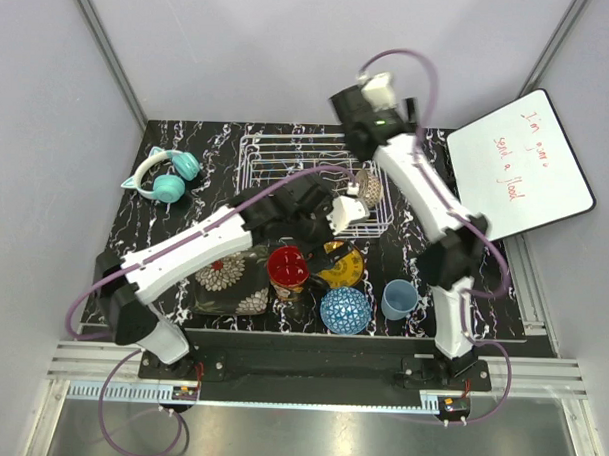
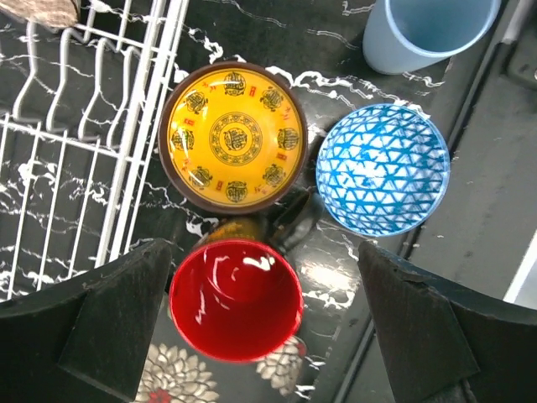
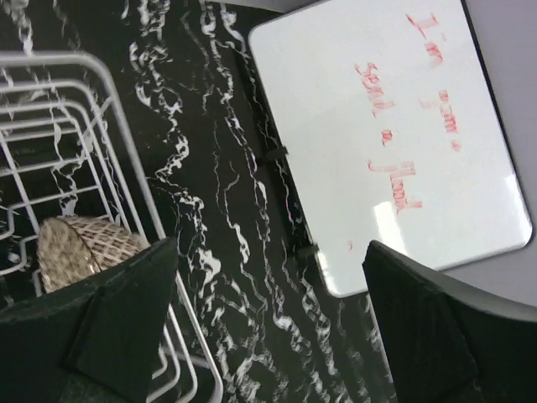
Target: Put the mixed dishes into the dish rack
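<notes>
The white wire dish rack [image 1: 301, 173] stands at the back middle, with the brown-mesh bowl [image 1: 367, 185] in its right end; the bowl also shows in the right wrist view [image 3: 80, 248]. The red mug [image 2: 235, 300], yellow patterned plate [image 2: 235, 138], blue patterned bowl [image 2: 383, 168] and light-blue cup [image 2: 424, 34] lie on the table in front of the rack. The square floral plate [image 1: 228, 280] lies left of them. A dark handle [image 2: 294, 220] shows on the red mug. My left gripper [image 2: 264, 327] is open, above the red mug. My right gripper [image 3: 268, 327] is open and empty, high over the rack's right edge.
Teal cat-ear headphones [image 1: 164, 175] lie at the back left. A whiteboard [image 1: 519, 175] with red writing leans off the table's right edge. The table is black marble pattern, with a metal rail along the near edge [image 1: 310, 368].
</notes>
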